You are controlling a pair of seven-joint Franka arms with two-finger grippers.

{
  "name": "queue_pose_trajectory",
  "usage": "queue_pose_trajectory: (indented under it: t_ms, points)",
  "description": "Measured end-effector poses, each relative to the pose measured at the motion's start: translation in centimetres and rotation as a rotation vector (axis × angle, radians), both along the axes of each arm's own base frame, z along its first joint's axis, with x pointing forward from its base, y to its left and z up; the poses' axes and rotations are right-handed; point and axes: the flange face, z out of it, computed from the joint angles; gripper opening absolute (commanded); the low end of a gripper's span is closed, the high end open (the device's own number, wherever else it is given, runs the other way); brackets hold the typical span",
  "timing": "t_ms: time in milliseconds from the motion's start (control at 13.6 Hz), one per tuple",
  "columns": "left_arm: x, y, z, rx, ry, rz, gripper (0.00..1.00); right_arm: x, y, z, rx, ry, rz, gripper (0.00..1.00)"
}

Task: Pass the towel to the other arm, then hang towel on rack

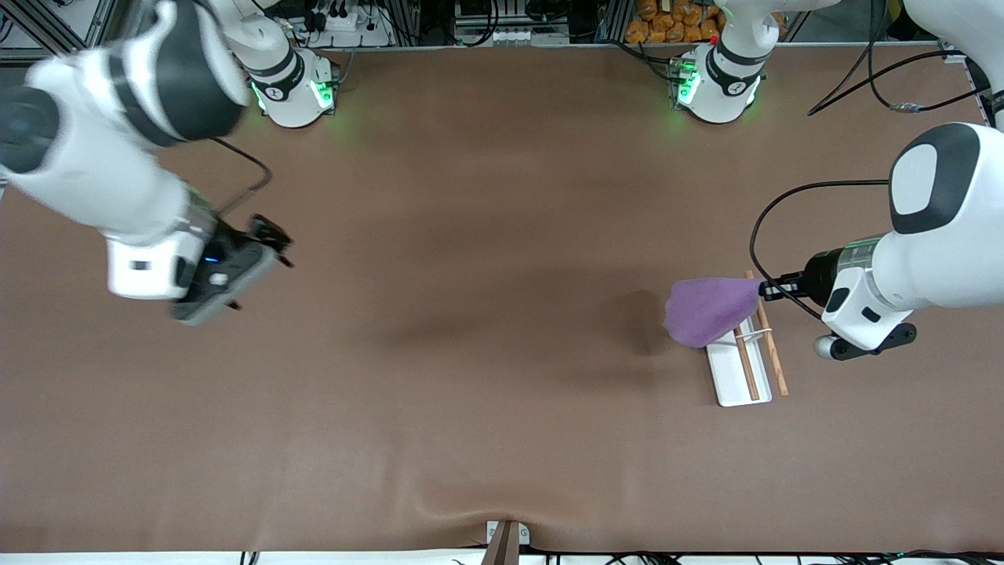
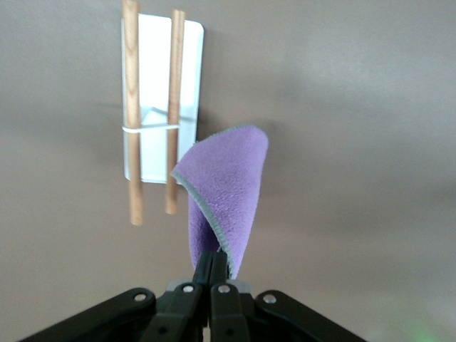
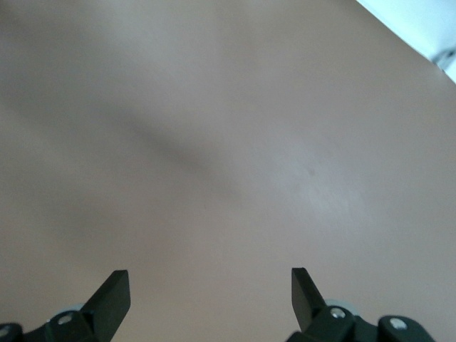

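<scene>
**Step in hand.** Judged as the hang step: the towel (image 1: 708, 309) sits in the left gripper (image 1: 765, 290), so the handover looks done. Fingers are pressed together on 1 corner of the cloth. The towel is up in the air, over the end of the rack (image 1: 743, 355) that lies farther from the front camera, toward the left arm's end of the table. In the left wrist view the cloth (image 2: 224, 199) hangs in a curled fold with a grey edge, beside the 2 wooden rods (image 2: 152, 107) and apparently not touching them.

**Right arm.** The right gripper (image 1: 271, 239) is moving, over bare table (image 1: 471, 314) toward the right arm's end, well apart from towel and rack. Its fingers (image 3: 114, 296) are spread wide w/ nothing between them.

**Next move (judgement).**
1. Carry the cloth across both rods so the free part drapes over them.
2. Lower until the fold rests on the rods, then release.
3. Risk: the rods are thin and close together, so a bunched towel could slide off 1 side; the light rack could shift if dragged.

**Hidden / unclear.**
- Towel covers 1 end of the rack in the front view.
- Height of the cloth above the rods: well clear, exact gap unclear.
- Rod support, other than the small white bracket (image 2: 151, 128), is hard to make out.
</scene>
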Motion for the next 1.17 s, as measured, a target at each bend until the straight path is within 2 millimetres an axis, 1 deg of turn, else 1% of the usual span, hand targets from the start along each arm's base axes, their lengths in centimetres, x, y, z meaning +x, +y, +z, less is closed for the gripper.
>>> queue_pose_trajectory:
  t_ms: [220, 293, 367, 440, 514, 587, 734, 807, 880, 1027, 1100, 1174]
  points:
    - [0.2, 1.1, -0.5, 0.06, -0.01, -0.051, 0.0, -1.5, -6.8, 2.8, 0.013, 0.061, -0.12, 1.0]
    - [0.2, 1.6, -0.7, 0.067, -0.006, -0.055, 0.0, -2.2, -8.7, 3.5, 0.016, 0.085, -0.182, 1.0]
    - [0.2, 2.6, -1.1, 0.067, 0.001, -0.061, 0.0, -2.8, -10.1, 4.2, 0.019, 0.105, -0.253, 1.0]
    - [0.2, 4.0, -1.6, 0.062, 0.009, -0.071, 0.0, -3.5, -11.2, 4.9, 0.015, 0.12, -0.32, 1.0]
    - [0.1, 5.7, -2.1, 0.055, 0.018, -0.079, 0.0, -4.2, -11.8, 5.6, -0.008, 0.128, -0.38, 1.0]
    - [0.1, 7.6, -2.7, 0.046, 0.026, -0.086, 0.0, -4.9, -11.9, 6.4, -0.045, 0.132, -0.436, 1.0]
    - [0.0, 11.0, -3.6, 0.027, 0.036, -0.101, 0.0, -6.6, -10.7, 7.9, -0.116, 0.138, -0.574, 1.0]
    - [-0.1, 12.0, -4.0, 0.022, 0.042, -0.101, 0.0, -7.3, -10.3, 8.6, -0.134, 0.139, -0.634, 1.0]
    - [-0.1, 12.4, -4.4, 0.02, 0.048, -0.099, 0.0, -7.8, -10.7, 9.1, -0.144, 0.138, -0.674, 1.0]
    - [0.0, 12.3, -5.2, 0.017, 0.062, -0.1, 0.0, -8.2, -13.5, 9.7, -0.142, 0.139, -0.738, 1.0]
    - [0.0, 12.7, -5.8, 0.015, 0.071, -0.095, 0.0, -8.2, -14.9, 9.7, -0.14, 0.141, -0.763, 1.0]
    - [0.0, 13.5, -6.6, 0.012, 0.083, -0.082, 0.0, -8.3, -16.0, 9.7, -0.139, 0.144, -0.785, 1.0]
